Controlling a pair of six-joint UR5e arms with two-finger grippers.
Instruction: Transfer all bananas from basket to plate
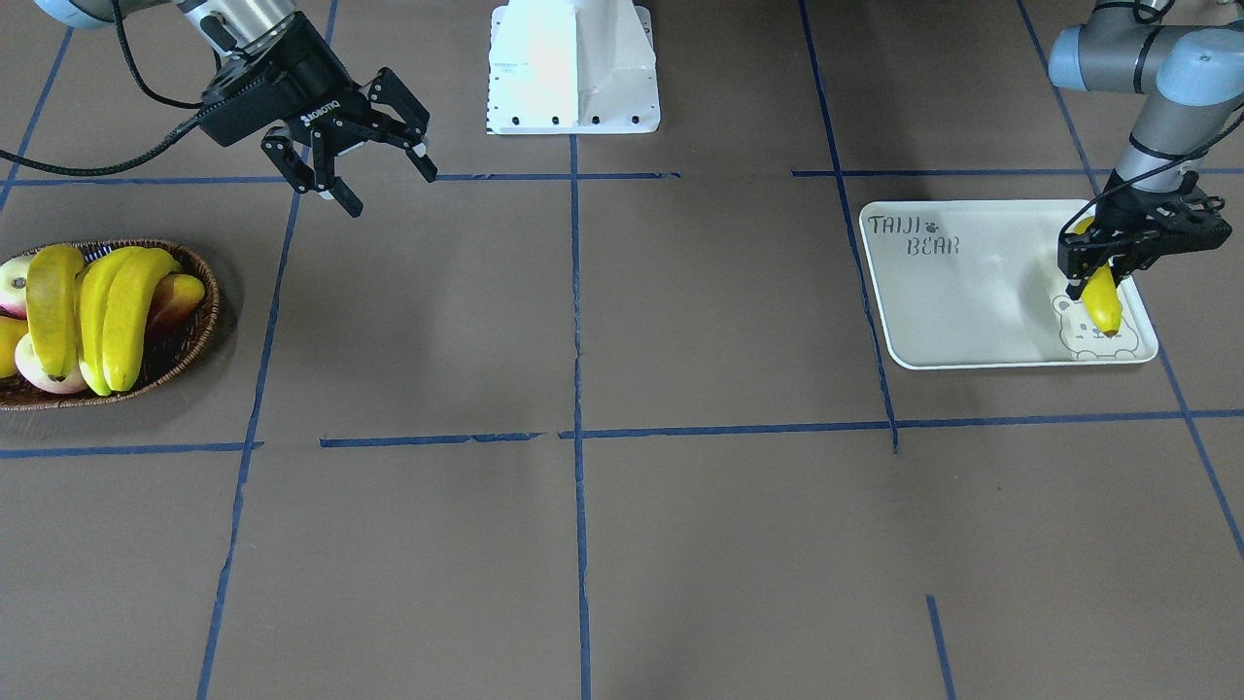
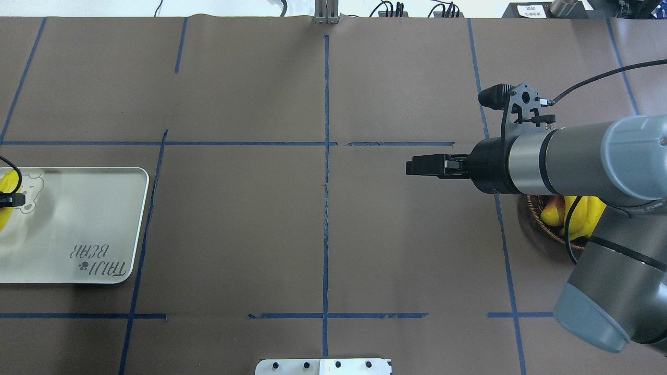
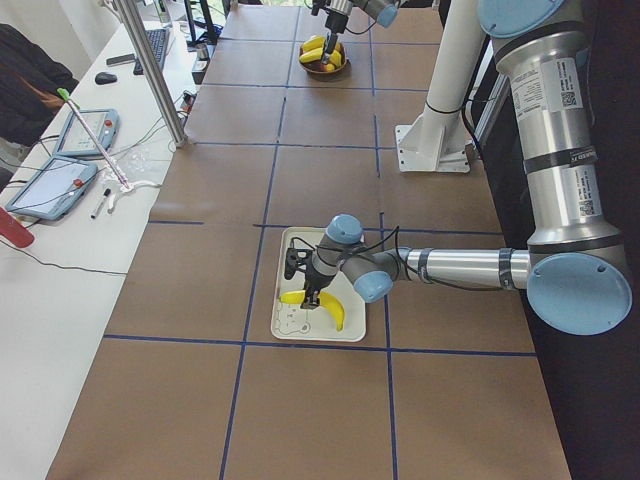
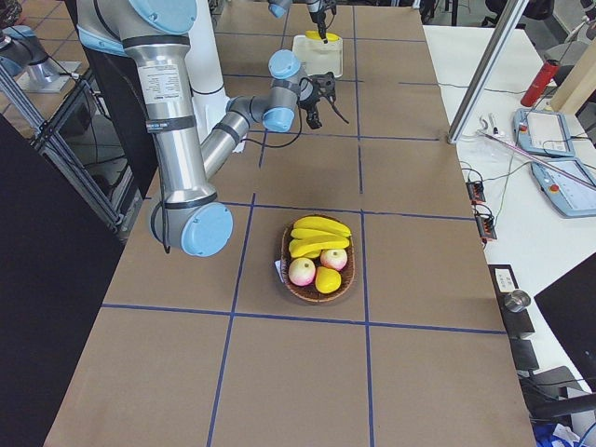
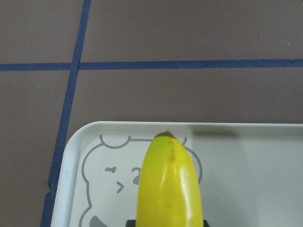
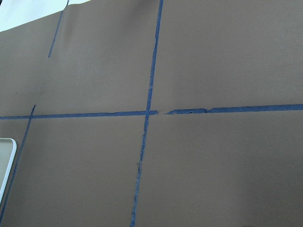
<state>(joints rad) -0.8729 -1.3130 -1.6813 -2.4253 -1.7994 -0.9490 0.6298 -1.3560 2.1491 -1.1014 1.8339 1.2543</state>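
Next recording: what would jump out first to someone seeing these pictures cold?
The left claw is releasing a yellow banana at the bear-drawing corner of the white plate, on the robot's left. At the table's opposite end, the wicker basket holds three more bananas among other fruit. The right claw hangs open above bare table nearby.

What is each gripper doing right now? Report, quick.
Left gripper: opening to release a long curved yellow banana, over the cream-white rectangular plate.
Right gripper: open, empty.
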